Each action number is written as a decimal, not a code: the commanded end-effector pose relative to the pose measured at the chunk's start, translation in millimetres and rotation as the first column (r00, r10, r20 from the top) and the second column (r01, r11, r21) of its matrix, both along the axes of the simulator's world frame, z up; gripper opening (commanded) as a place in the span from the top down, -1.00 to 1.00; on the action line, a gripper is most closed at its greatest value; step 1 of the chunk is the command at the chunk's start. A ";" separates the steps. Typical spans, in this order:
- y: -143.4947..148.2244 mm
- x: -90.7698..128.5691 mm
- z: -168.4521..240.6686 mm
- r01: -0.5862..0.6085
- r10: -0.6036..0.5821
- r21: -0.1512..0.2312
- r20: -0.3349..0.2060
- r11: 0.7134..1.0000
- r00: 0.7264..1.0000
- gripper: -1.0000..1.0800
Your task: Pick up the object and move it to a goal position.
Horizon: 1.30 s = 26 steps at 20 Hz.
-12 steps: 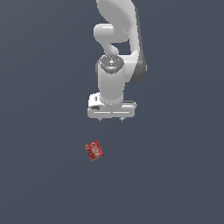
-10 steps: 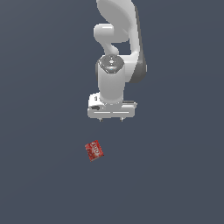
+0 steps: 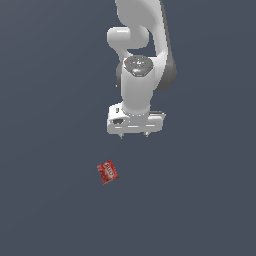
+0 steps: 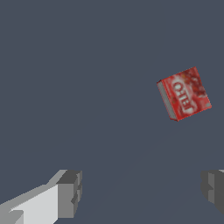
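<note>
Fingers spread wide and empty, we hover above the tabletop, well apart from the red box lying toward the exterior view's left; we should centre over it and match its tilt before descending.

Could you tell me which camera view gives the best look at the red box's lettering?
The wrist view: the red box fills far more of the picture, so its white lettering and one grey side face stand out. The exterior view shows the same box only as a small red patch on the floor, below the open gripper, lettering barely discernible.
</note>
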<state>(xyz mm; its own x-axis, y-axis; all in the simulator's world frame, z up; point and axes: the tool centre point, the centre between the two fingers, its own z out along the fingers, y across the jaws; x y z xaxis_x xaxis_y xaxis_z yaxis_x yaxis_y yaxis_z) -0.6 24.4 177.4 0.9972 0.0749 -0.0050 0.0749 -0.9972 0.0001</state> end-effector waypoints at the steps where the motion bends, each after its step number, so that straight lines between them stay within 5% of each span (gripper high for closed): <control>1: -0.7 -0.4 -0.2 0.002 -0.002 0.000 -0.001 1.000 1.000 -0.92; 14: -20.0 22.2 -17.9 -0.074 0.074 -0.002 0.000 0.997 0.997 -0.92; 26: -77.4 69.4 -72.2 -0.261 0.261 -0.001 0.002 0.965 0.965 -0.92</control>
<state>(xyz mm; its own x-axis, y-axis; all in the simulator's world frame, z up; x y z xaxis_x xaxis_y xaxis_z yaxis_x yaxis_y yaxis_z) 63.2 -44.9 112.9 0.9515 0.3075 -0.0038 0.3075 -0.9516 0.0018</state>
